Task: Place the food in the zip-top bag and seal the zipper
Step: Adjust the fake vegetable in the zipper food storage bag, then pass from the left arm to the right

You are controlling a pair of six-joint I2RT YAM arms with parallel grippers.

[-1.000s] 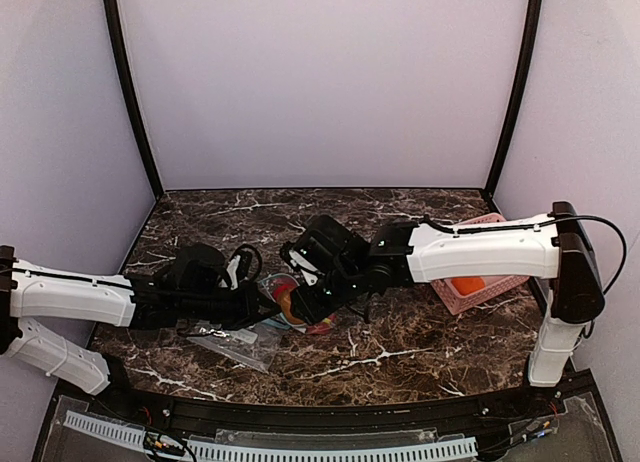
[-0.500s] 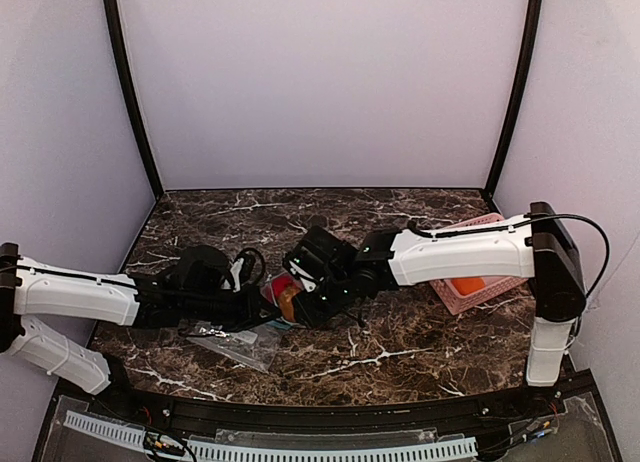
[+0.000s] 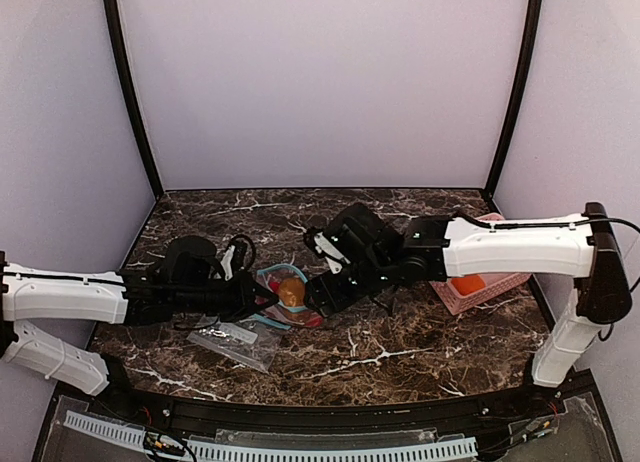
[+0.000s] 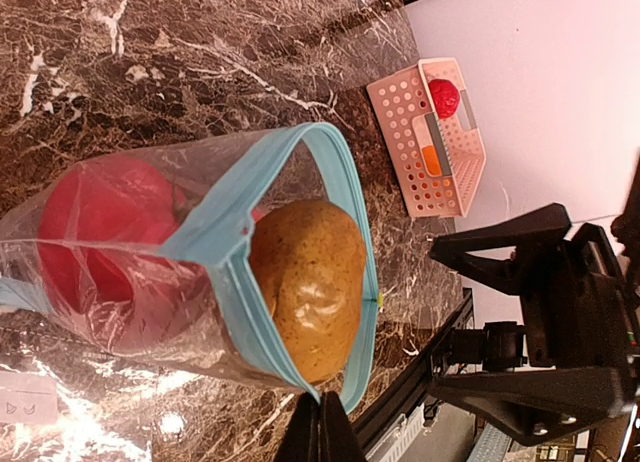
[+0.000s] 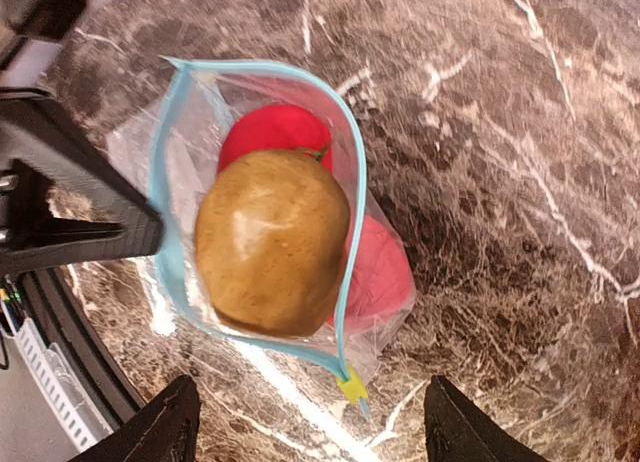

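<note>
The right arm (image 3: 510, 247) lies across the marble table (image 3: 400, 347) and covers part of the pink basket (image 3: 450, 300). So from overhead you only catch the orange piece (image 3: 467, 285) in there. The left wrist cam shows the basket properly, with a red piece (image 4: 444, 97) sitting beside the orange one.

The zip-top bag (image 5: 190, 152) is near the middle of the table, between the two grippers. Overhead it's just a crumpled blob, pretty hard to read, while the right wrist cam looks straight into the mouth. That mouth opens toward the right gripper (image 5: 312, 427). Its fingers are spread wide with nothing in them, and both are cut off by the bottom edge of its own view. The left gripper (image 4: 320, 437) is pinched closed on the bag's rim, and only its tips poke into its own cam.

The brown-tan piece (image 5: 272, 242) fills the mouth, with its long axis roughly along the opening. Two red pieces (image 5: 275, 132) sit deeper in, half hidden behind it and smeared by the plastic. The zipper (image 4: 240, 197) is unsealed, its two halves bowed apart in a loop around the brown one. There's a little yellow tab (image 5: 352, 385) at one end.

A white label (image 4: 25, 407) peeks in at the corner of the left wrist view. It's cut off, and I can't tell if it belongs to this bag.
</note>
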